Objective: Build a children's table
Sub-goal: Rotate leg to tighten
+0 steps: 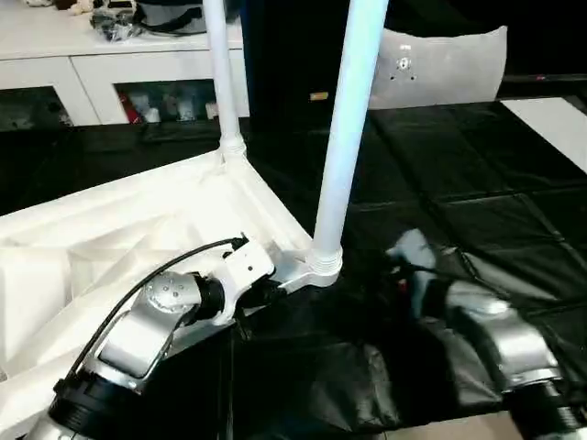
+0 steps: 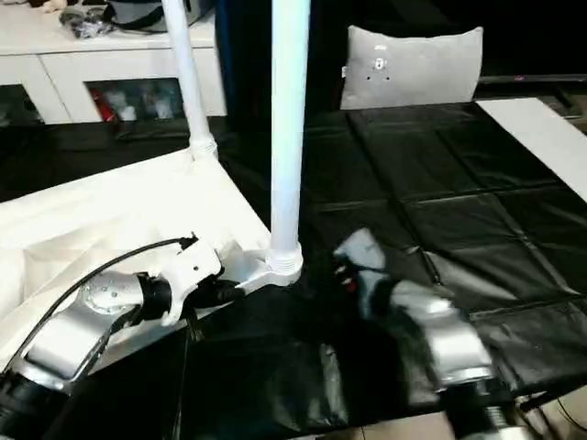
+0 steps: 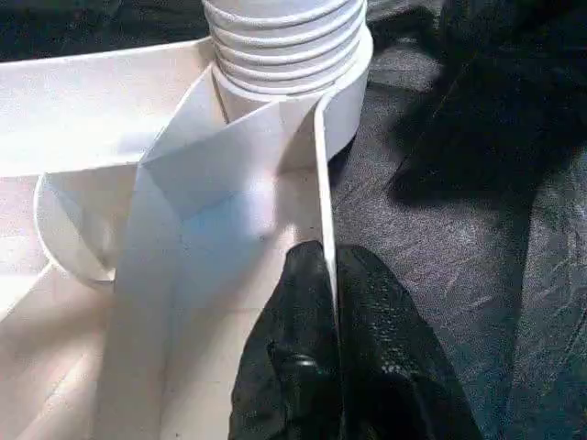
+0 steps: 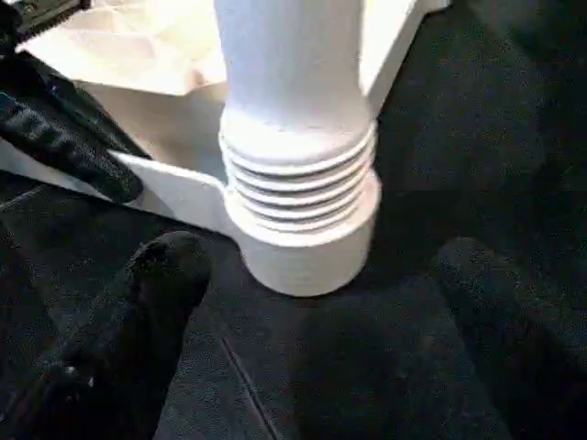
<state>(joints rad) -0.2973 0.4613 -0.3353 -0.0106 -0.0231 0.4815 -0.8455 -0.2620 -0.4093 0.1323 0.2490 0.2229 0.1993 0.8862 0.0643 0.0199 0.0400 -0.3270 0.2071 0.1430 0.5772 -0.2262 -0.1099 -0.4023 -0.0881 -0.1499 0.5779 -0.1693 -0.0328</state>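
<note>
left hand (image 3: pixel 332 275): clamped on tabletop (image 1: pixel 110 229) rim | near leg (image 1: pixel 344 137): upright in corner socket, 12 o'clock of it | right hand (image 4: pixel 303 275): fingers spread wide, empty, facing that socket

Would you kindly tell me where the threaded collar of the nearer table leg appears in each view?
Left eye view: threaded collar, centre, at the tabletop's near corner.
Right eye view: left of centre.
Left wrist view: top centre, beyond the left hand pinching the tabletop's rim.
Right wrist view: centre.
Shared landmark: that corner socket.
</note>
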